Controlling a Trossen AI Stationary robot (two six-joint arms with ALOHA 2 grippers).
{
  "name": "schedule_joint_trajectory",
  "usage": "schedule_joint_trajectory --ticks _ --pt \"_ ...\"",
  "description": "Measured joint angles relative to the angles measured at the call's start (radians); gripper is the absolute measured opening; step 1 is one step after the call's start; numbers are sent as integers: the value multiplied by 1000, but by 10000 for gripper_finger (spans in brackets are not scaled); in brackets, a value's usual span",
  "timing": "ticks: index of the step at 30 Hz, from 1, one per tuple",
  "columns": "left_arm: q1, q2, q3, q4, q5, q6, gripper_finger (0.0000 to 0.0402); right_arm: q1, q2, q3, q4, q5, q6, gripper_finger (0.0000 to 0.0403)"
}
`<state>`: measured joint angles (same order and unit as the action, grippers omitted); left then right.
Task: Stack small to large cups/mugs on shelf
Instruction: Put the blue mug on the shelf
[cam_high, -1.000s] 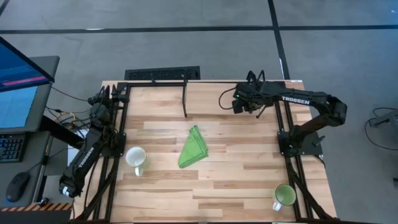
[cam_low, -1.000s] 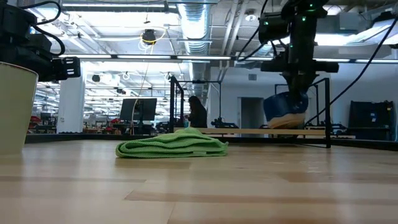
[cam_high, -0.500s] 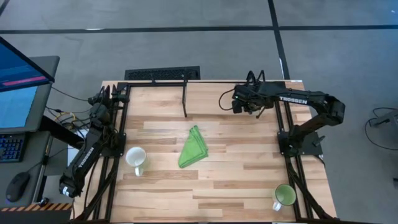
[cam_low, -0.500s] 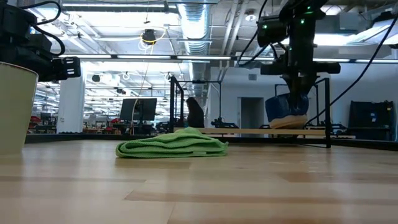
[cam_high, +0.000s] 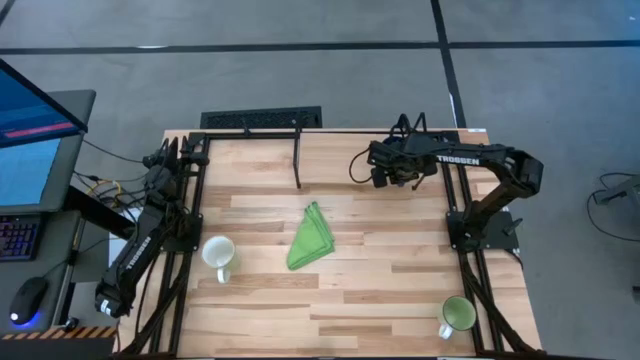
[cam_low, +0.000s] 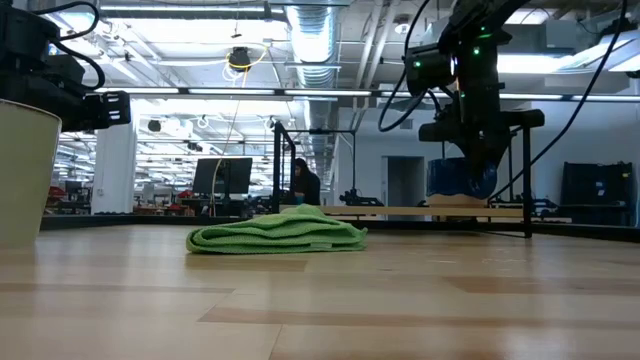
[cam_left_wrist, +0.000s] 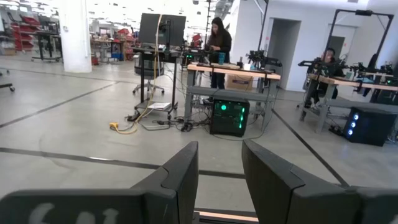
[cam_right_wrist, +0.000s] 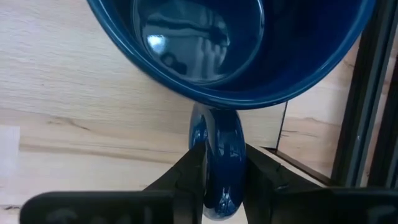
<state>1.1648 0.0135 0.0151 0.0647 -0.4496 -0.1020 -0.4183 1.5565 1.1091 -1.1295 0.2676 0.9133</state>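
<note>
My right gripper (cam_right_wrist: 221, 163) is at the table's far right, over the shelf (cam_high: 255, 150), and is shut on the dark blue mug (cam_right_wrist: 205, 37). In the low view that mug (cam_low: 445, 180) stands about upright on the shelf board (cam_low: 400, 211) under the gripper (cam_low: 482, 170). The white mug (cam_high: 218, 254) stands on its base near the left edge. The light green mug (cam_high: 458, 315) stands at the near right corner. My left gripper (cam_left_wrist: 221, 180) is open at the far left and points level out into the room. My right gripper pinches the dark blue mug's handle (cam_right_wrist: 217, 140) between its two fingers, one on each flat side of the loop. The fingers come steeply from above. The mug's mouth faces up, and its base is down at the shelf's wood.
A folded green cloth (cam_high: 312, 238) lies at the table's middle. A black post (cam_high: 298, 160) stands on the shelf strip left of the blue mug, and black frame bars (cam_right_wrist: 357, 118) run close beside the mug on the right. Bare wood lies between cloth and mugs.
My right gripper has sunk toward the shelf and tipped more steeply downward with the dark blue mug. The mug hung tilted and clear of the board. It is now lower, about level, with its base at the wood.
</note>
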Motion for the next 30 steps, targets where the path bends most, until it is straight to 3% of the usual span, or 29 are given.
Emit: schedule_joint_trajectory --ticks 30 --pt "0 0 0 -1 0 0 114 0 -1 -2 -14 16 19 103"
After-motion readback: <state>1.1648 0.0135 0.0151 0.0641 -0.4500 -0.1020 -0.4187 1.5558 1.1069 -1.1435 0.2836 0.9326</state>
